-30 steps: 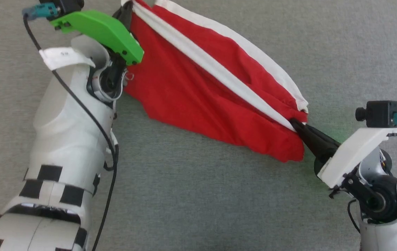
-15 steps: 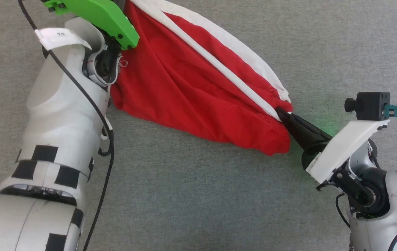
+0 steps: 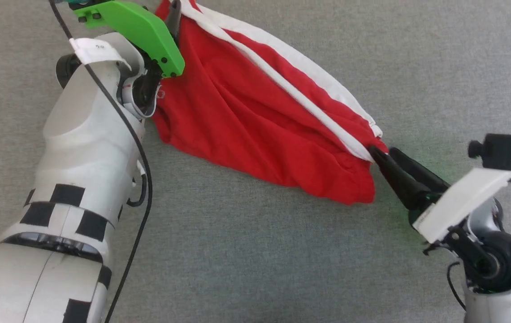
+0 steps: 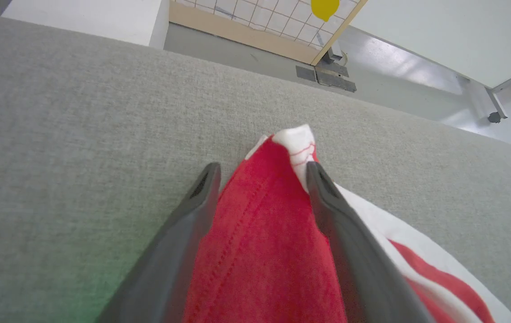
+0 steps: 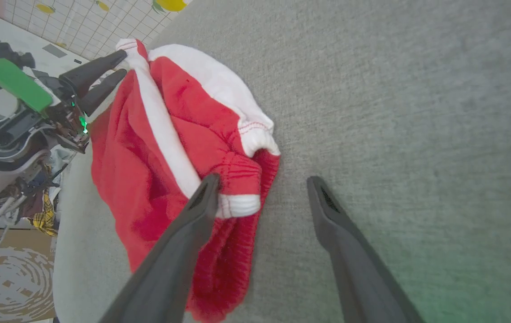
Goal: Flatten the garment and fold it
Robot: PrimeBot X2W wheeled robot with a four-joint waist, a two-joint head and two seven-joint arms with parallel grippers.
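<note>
Lying garment (image 3: 255, 121): bunched red-and-white, diagonal on grey bench (image 3: 255, 251) between both claws.
Left claw (image 4: 262, 168): wide — corner between its fingers, apparently loose.
Right claw (image 5: 263, 181): wide — edge beside one finger.

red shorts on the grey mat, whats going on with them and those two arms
A two-armed robot is laying out red shorts with white stripes on a grey surface. The left gripper sits at one end, open, with fabric lying between its spread fingers. The right gripper is at the opposite end, also open, with one finger against the cloth. The shorts rest on the surface, wrinkled and bunched, not yet flat or folded.
</note>
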